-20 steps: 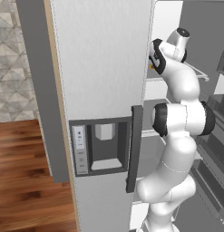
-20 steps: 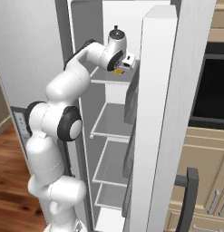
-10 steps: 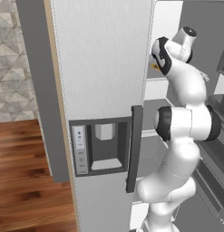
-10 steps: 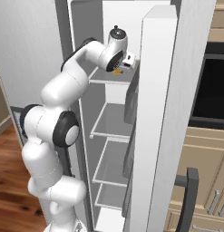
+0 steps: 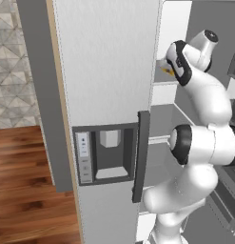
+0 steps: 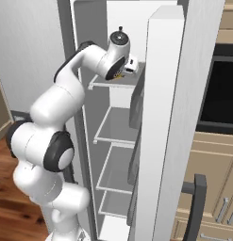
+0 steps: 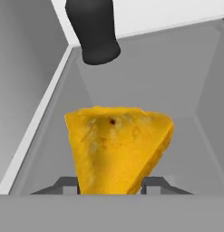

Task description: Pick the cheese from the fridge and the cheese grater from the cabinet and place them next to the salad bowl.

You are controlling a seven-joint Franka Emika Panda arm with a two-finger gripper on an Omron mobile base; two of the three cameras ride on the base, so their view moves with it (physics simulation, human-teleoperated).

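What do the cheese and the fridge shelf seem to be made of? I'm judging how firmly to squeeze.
The cheese looks like a firm, matte yellow-orange wedge with a mottled, pitted face and one dark speck. The fridge shelf looks like smooth grey plastic or coated metal, flat with a pale edge strip; which one is unclear.

From my station, the yellow-orange cheese wedge (image 7: 119, 147) looks matt and rough, its face mottled and pitted with one small dark speck. The tall white-grey fridge (image 5: 107, 71) has a flat, faintly speckled matt door skin with a smooth dark grey dispenser panel (image 5: 107, 155), and its inner grey shelves (image 6: 117, 132) read as smooth plastic. At the left edge I see glossy, streaked brown plank wood flooring (image 5: 24, 190) below a matt stone-patterned wall (image 5: 9, 71).
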